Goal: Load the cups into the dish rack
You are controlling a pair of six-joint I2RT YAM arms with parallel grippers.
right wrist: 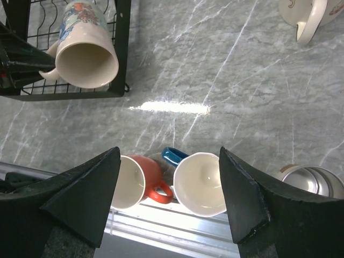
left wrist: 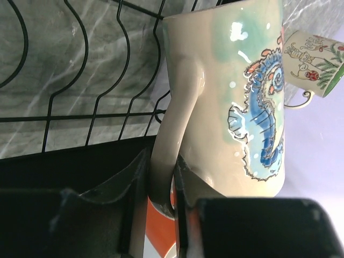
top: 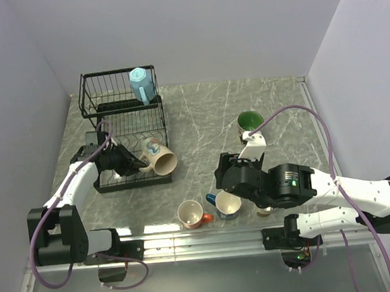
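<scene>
One seahorse mug (left wrist: 236, 97), left gripper (left wrist: 160, 183) clamping handle, wrist and top views

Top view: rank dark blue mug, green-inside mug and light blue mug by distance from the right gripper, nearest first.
1. Dark blue mug: just below the right gripper, by the near edge.
2. Green-inside mug: beyond it, mid-table.
3. Light blue mug: far left, on the dish rack upper shelf.
</scene>
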